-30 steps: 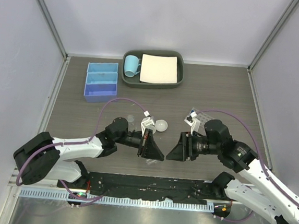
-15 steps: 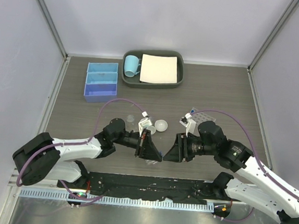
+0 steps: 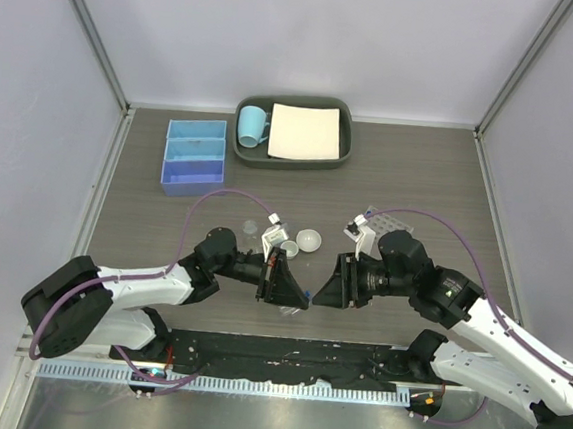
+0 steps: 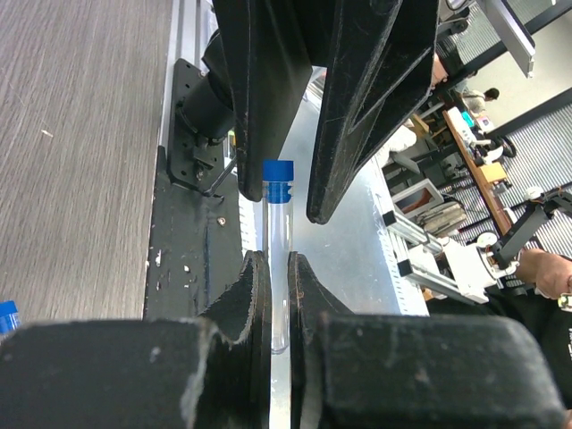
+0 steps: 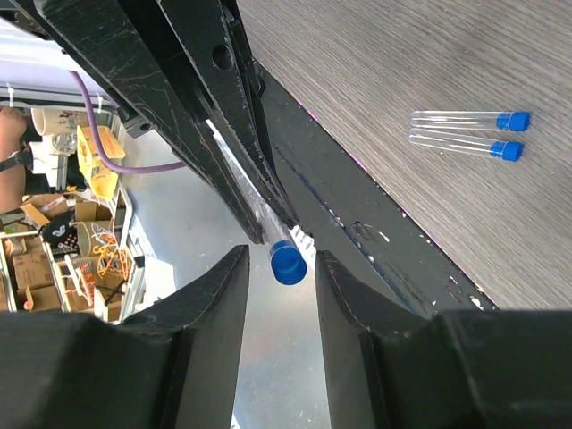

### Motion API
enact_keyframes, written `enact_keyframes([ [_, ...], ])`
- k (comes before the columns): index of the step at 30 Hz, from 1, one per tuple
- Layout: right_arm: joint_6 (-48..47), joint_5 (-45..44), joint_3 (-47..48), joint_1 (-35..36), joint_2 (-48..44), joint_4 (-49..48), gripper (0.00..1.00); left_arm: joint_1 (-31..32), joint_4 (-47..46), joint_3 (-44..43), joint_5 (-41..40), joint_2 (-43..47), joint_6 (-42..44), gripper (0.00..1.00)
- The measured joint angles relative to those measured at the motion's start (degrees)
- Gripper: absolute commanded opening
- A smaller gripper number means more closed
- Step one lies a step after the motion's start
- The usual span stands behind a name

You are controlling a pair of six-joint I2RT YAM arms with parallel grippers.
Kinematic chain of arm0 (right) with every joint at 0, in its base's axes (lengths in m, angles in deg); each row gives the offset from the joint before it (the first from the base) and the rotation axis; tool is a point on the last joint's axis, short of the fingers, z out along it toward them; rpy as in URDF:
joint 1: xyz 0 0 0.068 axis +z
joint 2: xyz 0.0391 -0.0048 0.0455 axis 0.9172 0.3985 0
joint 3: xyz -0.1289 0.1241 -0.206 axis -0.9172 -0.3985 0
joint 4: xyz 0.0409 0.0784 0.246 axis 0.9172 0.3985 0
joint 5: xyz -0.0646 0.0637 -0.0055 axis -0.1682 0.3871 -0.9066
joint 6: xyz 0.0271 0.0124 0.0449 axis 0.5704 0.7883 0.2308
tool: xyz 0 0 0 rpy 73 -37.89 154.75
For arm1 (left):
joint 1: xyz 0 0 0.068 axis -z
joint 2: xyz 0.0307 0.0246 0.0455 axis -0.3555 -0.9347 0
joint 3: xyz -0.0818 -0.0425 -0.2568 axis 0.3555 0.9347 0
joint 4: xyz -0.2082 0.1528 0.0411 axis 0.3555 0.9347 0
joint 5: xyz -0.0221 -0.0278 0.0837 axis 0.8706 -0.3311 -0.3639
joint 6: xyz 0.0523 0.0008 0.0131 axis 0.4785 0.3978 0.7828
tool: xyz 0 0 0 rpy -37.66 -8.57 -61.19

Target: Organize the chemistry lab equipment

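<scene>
My left gripper (image 4: 277,268) is shut on the lower end of a thin clear tube (image 4: 278,241), which it holds off the table. The tube's blue cap (image 5: 288,263) sits between the fingers of my right gripper (image 5: 282,268). That gripper is open, with a gap on each side of the cap. In the top view the two grippers (image 3: 285,285) (image 3: 331,282) face each other near the front edge. Two more blue-capped tubes (image 5: 465,132) lie side by side on the table. A white dish (image 3: 308,240) and the clear tube rack (image 3: 384,225) sit behind the grippers. The blue three-compartment box (image 3: 193,154) is at the back left.
A dark grey tray (image 3: 340,159) at the back centre holds a white sheet and a light-blue mug (image 3: 251,125). The black mounting plate (image 3: 284,353) runs along the near edge. Grey walls close in the left, right and back sides.
My right gripper has moved only slightly, and its jaws have narrowed around the tube's cap. The left gripper has kept its grip and shifted slightly.
</scene>
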Motion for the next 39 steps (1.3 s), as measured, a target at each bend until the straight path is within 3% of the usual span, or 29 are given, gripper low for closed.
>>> enact_keyframes([
  [13,0.0,-0.2,1.1,0.0,0.5,-0.7,0.35,-0.1,-1.8,0.0,0.0,0.0,-1.0,0.0],
  [22,0.1,-0.5,1.1,0.1,0.8,-1.2,0.13,-0.1,-2.3,0.1,0.5,0.0,-1.0,0.01],
  [23,0.0,-0.4,1.2,0.1,0.8,-1.2,0.1,-0.1,-2.4,0.1,0.5,0.0,-1.0,0.04],
  [26,0.0,-0.6,1.2,0.1,0.8,-1.2,0.05,-0.1,-2.6,0.1,0.5,-0.2,-1.2,0.31],
  [27,0.0,-0.7,1.2,0.1,0.8,-1.2,0.04,-0.1,-2.5,0.1,0.4,-0.3,-1.2,0.48],
  [29,-0.2,-1.8,1.6,0.2,0.8,-0.9,0.03,-0.1,-1.7,0.0,-0.1,-0.4,-1.1,0.57],
  [32,-0.5,-3.6,2.5,0.2,1.2,-0.4,0.02,-0.1,5.5,-2.0,-2.2,-0.1,0.4,0.64],
  [35,-0.9,-6.0,3.7,0.2,2.3,0.6,0.02,-0.1,18.0,-7.2,-7.6,1.0,3.7,0.65],
  [39,-2.1,-13.1,6.3,0.0,3.8,2.9,0.01,0.1,37.4,-15.0,-20.7,5.2,7.6,0.67],
])
